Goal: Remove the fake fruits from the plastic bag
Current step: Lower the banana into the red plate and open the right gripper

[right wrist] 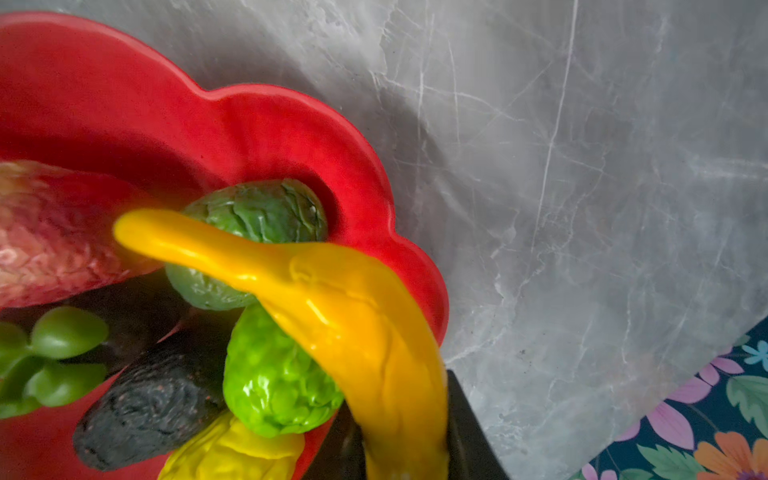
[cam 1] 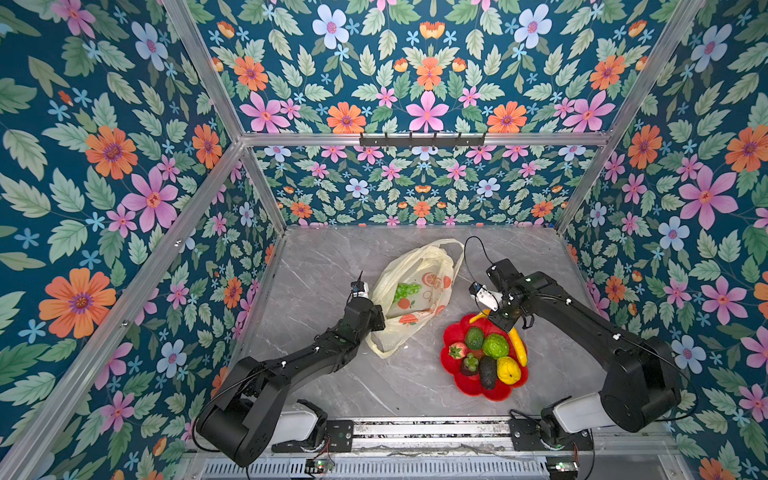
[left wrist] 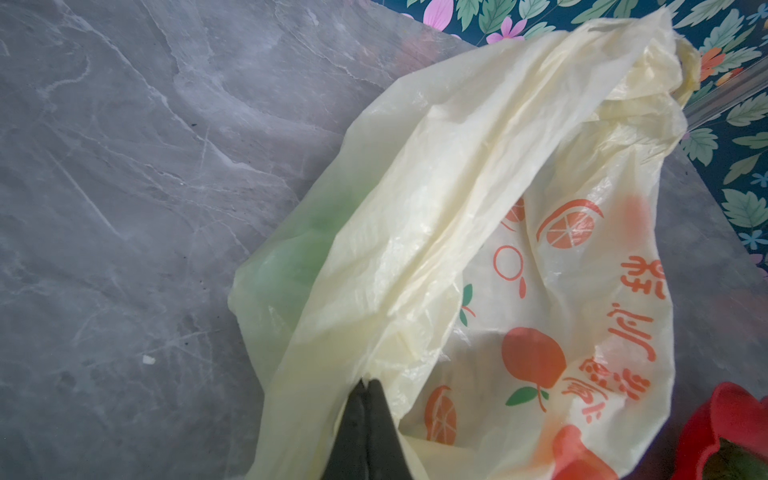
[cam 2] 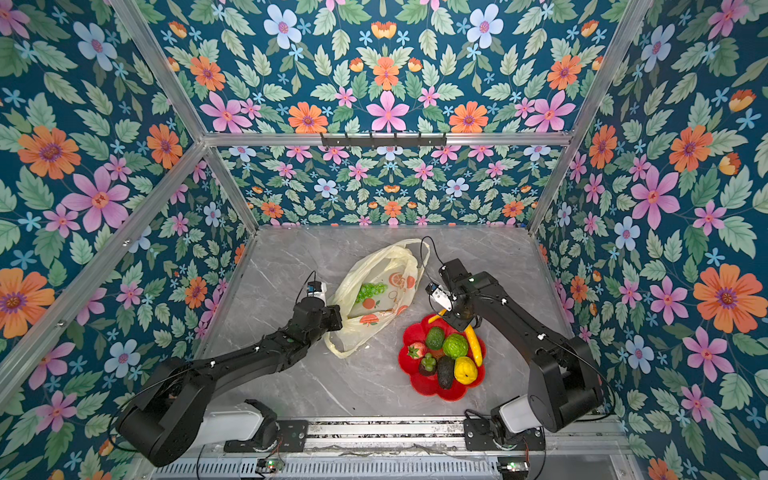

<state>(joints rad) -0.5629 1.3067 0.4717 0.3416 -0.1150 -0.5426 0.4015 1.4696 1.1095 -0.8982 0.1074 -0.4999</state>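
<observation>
The pale-yellow plastic bag (cam 1: 419,266) (cam 2: 353,332) lies mid-table with a green grape bunch (cam 1: 406,290) (cam 2: 369,291) showing inside it. My left gripper (left wrist: 368,382) is shut on a fold of the bag's rim (left wrist: 415,232), at the bag's near left side in both top views. My right gripper (right wrist: 401,395) is shut on the yellow banana (right wrist: 332,299) (cam 1: 518,341), holding it over the far edge of the red flower-shaped plate (cam 1: 494,395) (right wrist: 291,120). On the plate lie a bumpy green fruit (cam 1: 495,345), a lemon (cam 1: 508,369), a strawberry (cam 1: 457,350) and two avocados (cam 1: 487,372).
The grey marble table (cam 1: 332,257) is walled in by floral panels on the left, right and back. A metal rail (cam 1: 415,428) carrying both arm bases runs along the front edge. The plate sits just right of the bag.
</observation>
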